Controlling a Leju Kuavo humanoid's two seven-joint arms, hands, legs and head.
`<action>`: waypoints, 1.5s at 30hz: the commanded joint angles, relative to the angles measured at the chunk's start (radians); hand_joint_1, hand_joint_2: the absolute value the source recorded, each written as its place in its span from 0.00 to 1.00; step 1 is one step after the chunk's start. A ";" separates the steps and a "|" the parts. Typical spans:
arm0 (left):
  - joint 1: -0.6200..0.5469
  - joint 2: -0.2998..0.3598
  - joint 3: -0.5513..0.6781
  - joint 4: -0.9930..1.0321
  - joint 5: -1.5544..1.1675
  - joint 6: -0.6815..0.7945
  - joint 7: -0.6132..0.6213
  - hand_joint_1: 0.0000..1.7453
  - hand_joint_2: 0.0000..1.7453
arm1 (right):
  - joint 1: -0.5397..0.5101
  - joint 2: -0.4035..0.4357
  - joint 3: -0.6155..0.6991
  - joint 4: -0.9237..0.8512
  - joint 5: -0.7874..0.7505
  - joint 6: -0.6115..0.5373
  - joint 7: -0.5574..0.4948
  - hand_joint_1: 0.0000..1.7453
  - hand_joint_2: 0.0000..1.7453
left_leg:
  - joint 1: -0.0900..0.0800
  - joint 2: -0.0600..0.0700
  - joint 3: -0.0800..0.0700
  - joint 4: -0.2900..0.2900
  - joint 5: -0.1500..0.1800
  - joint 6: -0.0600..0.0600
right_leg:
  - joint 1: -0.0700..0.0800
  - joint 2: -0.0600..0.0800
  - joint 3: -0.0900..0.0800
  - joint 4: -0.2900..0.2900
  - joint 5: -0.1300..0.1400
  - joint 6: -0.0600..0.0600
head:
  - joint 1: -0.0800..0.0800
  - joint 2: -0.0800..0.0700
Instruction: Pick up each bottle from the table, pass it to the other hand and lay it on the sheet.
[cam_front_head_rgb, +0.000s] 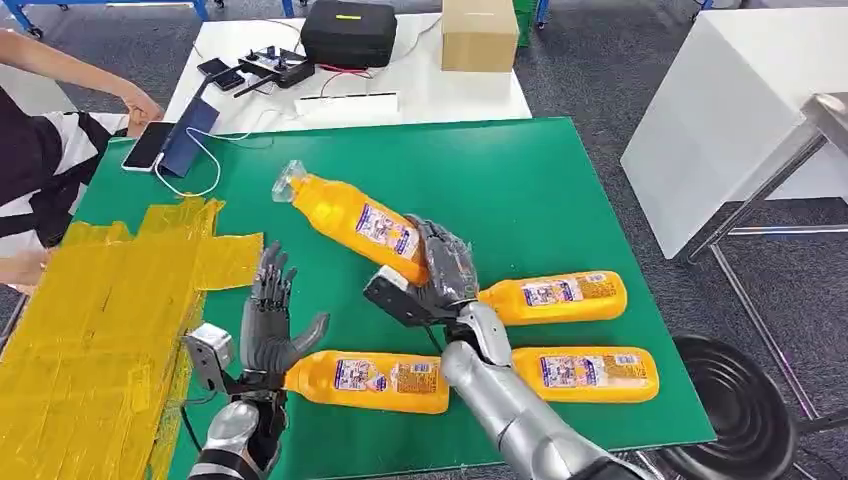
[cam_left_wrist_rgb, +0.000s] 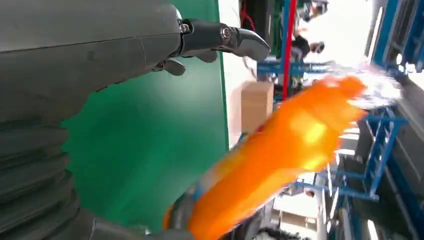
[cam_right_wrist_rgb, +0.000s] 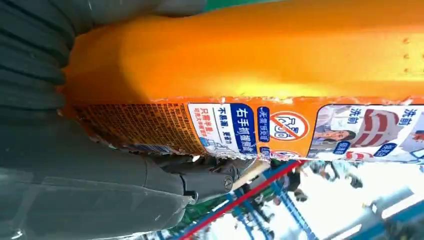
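Gripping an orange bottle (cam_front_head_rgb: 352, 221) in my right hand (cam_front_head_rgb: 443, 272), fingers wrapped round its lower end, I've got it lifted off the green counter (cam_front_head_rgb: 560, 190) and tilted, clear cap end pointing up-left toward the far side. Right wrist cam shows the bottle's label w/ blue and white print close up, fingers pressed under it. My left hand (cam_front_head_rgb: 268, 325) is raised just beside, palm up, fingers spread apart and holding nothing; it's near the bottle's body but not touching. Left wrist cam sees the same bottle blurred, hanging over the green surface just past my spread fingers (cam_left_wrist_rgb: 220, 40). Three more orange bottles lie flat on the counter: one (cam_front_head_rgb: 368, 380) right by my left wrist, one (cam_front_head_rgb: 555, 296) just behind my right hand, one (cam_front_head_rgb: 585, 373) nearer the front edge on the right. Yellow sheet (cam_front_head_rgb: 90, 320) covers the counter's left part, nothing on it. A person's arm (cam_front_head_rgb: 70, 70) reaches in at far left near a phone (cam_front_head_rgb: 148, 146) and a dark tablet (cam_front_head_rgb: 188, 137). Behind sits a white table w/ a black case (cam_front_head_rgb: 348, 32) and a cardboard box (cam_front_head_rgb: 479, 34).
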 joint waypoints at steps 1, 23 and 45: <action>-0.025 0.017 -0.082 -0.014 0.025 -0.051 0.014 0.00 1.00 | 0.069 -0.005 -0.125 -0.165 -0.084 -0.009 -0.075 1.00 1.00 | 0.000 -0.003 0.001 0.000 0.000 -0.001 | 0.000 -0.002 0.001 0.000 -0.001 0.000 | 0.000 0.000; -0.201 0.058 -0.171 0.074 0.164 -0.245 0.080 0.00 1.00 | 0.033 0.065 0.047 0.029 -0.213 0.338 -0.191 1.00 1.00 | 0.001 -0.001 0.002 0.000 0.000 -0.001 | 0.001 0.001 0.002 0.000 0.000 0.000 | 0.000 0.000; -0.274 0.038 -0.119 0.223 0.111 -0.086 0.079 0.00 1.00 | 0.068 0.072 0.226 0.000 -0.163 0.281 -0.190 1.00 1.00 | 0.002 -0.002 0.003 0.000 -0.001 -0.001 | 0.001 -0.001 0.003 0.000 -0.001 -0.001 | 0.000 0.000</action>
